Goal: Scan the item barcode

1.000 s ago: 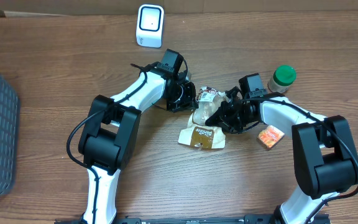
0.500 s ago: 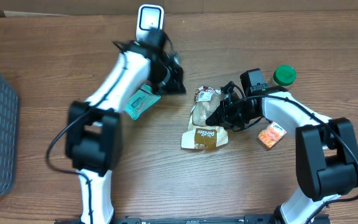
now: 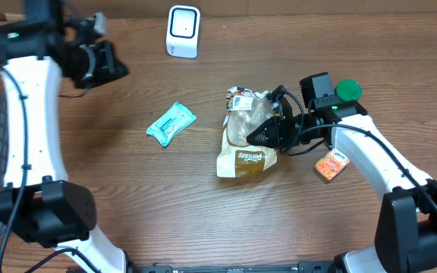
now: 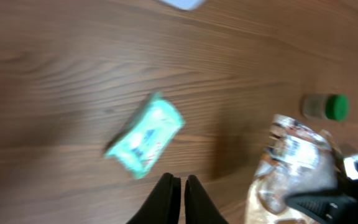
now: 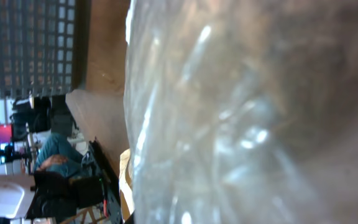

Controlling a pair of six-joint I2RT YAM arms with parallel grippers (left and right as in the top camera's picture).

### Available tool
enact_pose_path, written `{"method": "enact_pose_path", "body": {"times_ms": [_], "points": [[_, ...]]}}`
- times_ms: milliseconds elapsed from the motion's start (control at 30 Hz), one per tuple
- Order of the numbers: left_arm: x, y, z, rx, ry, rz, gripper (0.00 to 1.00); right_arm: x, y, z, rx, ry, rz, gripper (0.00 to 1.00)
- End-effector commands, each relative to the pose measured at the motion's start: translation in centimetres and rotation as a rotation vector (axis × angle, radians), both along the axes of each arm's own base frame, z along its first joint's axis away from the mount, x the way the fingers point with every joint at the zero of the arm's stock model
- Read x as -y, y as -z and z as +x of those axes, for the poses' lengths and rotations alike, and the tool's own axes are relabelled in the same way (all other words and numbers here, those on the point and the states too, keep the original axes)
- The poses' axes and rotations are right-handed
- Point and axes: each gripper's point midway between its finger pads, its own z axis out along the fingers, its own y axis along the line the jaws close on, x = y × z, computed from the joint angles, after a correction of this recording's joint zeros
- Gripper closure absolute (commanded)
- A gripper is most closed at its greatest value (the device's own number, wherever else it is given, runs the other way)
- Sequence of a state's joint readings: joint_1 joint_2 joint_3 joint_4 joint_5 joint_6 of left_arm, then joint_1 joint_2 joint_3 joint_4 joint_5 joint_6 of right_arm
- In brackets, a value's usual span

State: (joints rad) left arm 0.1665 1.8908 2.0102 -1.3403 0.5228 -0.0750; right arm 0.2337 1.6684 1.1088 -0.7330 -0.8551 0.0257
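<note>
From overhead you see your right hand [image 3: 268, 133] clamped on the clear bag [image 3: 241, 144], just right of the middle of the tabletop [image 3: 203, 220]. The white scanner [image 3: 183, 30] stands well apart at the far edge. The right wrist view gives you mostly blurred, crinkled plastic [image 5: 229, 124], so the grip reads from above alone. Your left hand [image 3: 118, 67] hangs at the far left. Overhead it is too dark to read, but the left wrist view shows its fingers [image 4: 165, 198] pressed together with nothing between them. That view also looks down on the teal packet [image 4: 146, 135] lying flat on the wood, apart from the bag, and the green-capped bottle [image 4: 328, 107] beyond.
</note>
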Motion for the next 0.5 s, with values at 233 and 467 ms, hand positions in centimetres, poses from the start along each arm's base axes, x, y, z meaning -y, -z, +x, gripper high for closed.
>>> {"method": "enact_pose_path", "body": {"times_ms": [233, 467], "points": [[-7.3, -0.3, -0.9, 0.039, -0.069, 0.06, 0.76, -3.3, -2.8, -1.5, 0.125, -0.141, 0.057, 0.96], [-7.5, -0.1, -1.0, 0.042, -0.047, 0.09, 0.49, -3.4, -4.0, -1.5, 0.109, -0.14, 0.062, 0.96]]}}
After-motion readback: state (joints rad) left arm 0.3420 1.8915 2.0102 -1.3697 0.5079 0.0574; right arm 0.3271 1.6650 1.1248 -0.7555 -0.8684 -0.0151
